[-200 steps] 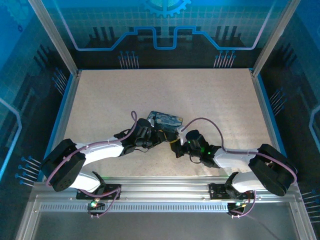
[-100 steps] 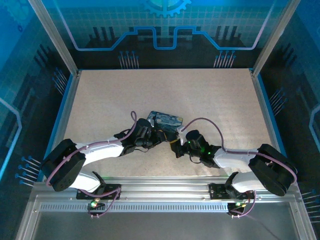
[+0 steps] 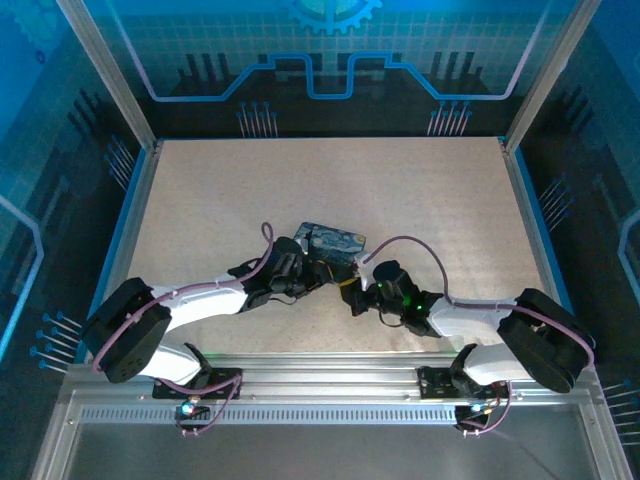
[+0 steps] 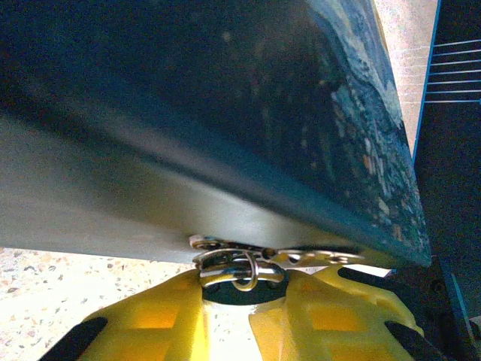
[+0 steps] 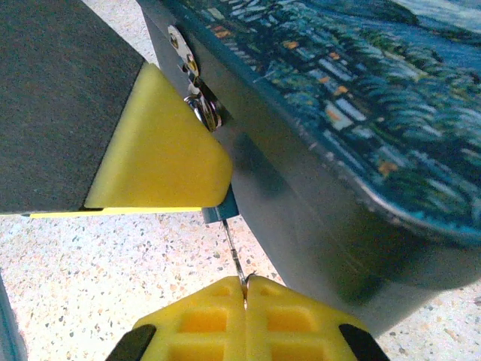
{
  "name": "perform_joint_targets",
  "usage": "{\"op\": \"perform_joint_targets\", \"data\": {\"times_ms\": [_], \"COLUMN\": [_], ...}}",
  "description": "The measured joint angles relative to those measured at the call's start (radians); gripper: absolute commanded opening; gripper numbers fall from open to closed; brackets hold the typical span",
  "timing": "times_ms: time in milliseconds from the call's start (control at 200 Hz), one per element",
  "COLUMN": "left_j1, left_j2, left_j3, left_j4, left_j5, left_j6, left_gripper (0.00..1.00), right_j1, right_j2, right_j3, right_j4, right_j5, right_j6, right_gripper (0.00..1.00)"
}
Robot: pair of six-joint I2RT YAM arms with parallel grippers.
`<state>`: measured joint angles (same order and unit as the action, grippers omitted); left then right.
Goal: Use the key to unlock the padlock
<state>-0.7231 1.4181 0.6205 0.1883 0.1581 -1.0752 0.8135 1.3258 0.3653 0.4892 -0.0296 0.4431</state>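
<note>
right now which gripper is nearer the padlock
Left. The left gripper grips the padlock hanging on the tin; the right gripper is set back from it, pinching the key that points toward it.

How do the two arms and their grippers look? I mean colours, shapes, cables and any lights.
The left arm and the right arm have white tapered links between bulky black joints, each with a thin purple cable looping along it. The right wrist carries a small green light. The left gripper and the right gripper end in bright yellow fingertips moulded with a recessed square grid.
</note>
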Motion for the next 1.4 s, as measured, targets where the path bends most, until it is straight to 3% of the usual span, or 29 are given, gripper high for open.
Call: {"op": "perform_joint_targets", "data": {"times_ms": [530, 1401], "left_j1": [0.000, 0.004], "left_j2": [0.000, -0.006], "left_j3": [0.005, 0.007], "left_j4": [-0.008, -0.011], "left_j5": [-0.016, -0.060], "left_j6": [-0.001, -0.026], "left_gripper": [0.25, 0.26], "right_j1": [0.038, 0.030], "right_j2": [0.048, 0.140], "right_j3": [0.000, 0.056], "right_j4": [0.073, 0.127], "right_j5": [0.082, 0.058], "right_j6": [-0.011, 0.003], "right_gripper": [0.02, 0.02]}}
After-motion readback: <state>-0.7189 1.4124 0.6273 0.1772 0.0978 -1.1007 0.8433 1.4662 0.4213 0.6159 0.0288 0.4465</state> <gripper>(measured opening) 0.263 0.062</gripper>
